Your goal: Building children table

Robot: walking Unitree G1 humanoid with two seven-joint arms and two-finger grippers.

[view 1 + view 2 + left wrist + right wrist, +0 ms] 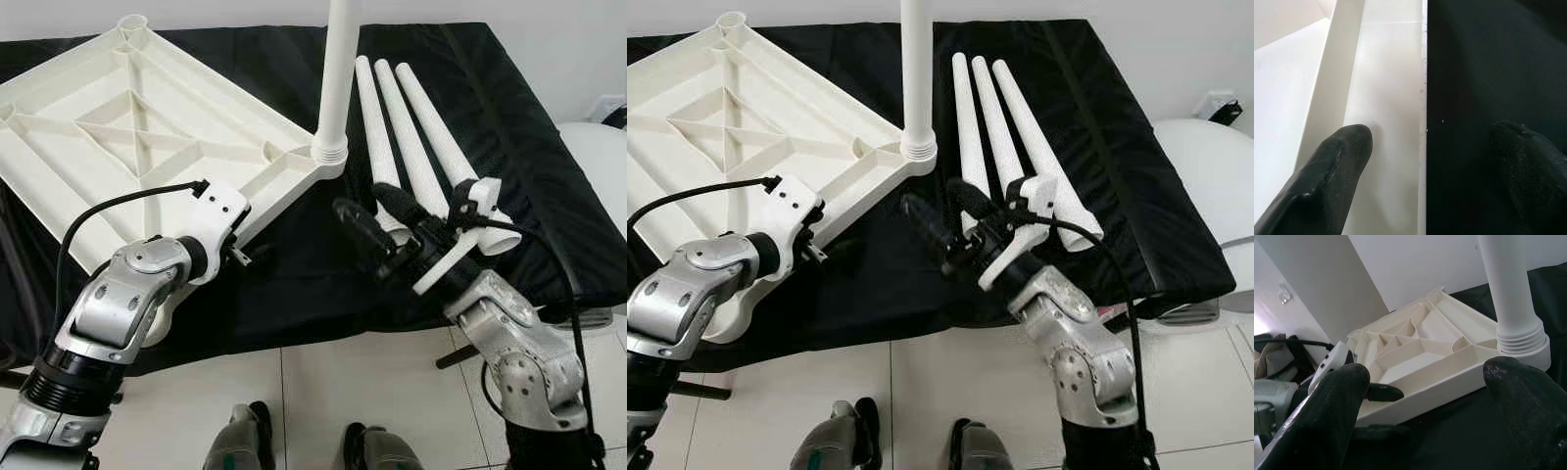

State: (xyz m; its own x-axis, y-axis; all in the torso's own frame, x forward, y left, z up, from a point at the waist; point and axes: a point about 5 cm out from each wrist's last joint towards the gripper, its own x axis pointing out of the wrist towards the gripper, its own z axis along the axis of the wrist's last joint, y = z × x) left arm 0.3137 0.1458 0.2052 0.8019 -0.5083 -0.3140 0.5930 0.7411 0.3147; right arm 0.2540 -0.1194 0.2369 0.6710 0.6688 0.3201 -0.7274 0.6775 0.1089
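Observation:
The white plastic tabletop (118, 127) lies upside down on the black-covered surface, its ribs facing up. One white leg (338, 69) stands upright in the corner socket (329, 155) nearest the middle. Three more white legs (416, 147) lie side by side to the right. My left gripper (1435, 134) is open and straddles the tabletop's front rim (1422, 98), one finger (1342, 156) over the white inside and the other over the black cloth. My right gripper (362, 200) is open over the cloth, just in front of the upright leg's base and at the near ends of the lying legs.
The black cloth (509, 108) covers the whole work surface, and its front edge runs just above the tiled floor (323, 392). A white rounded object (598, 157) stands at the far right. My feet (294, 446) are at the bottom.

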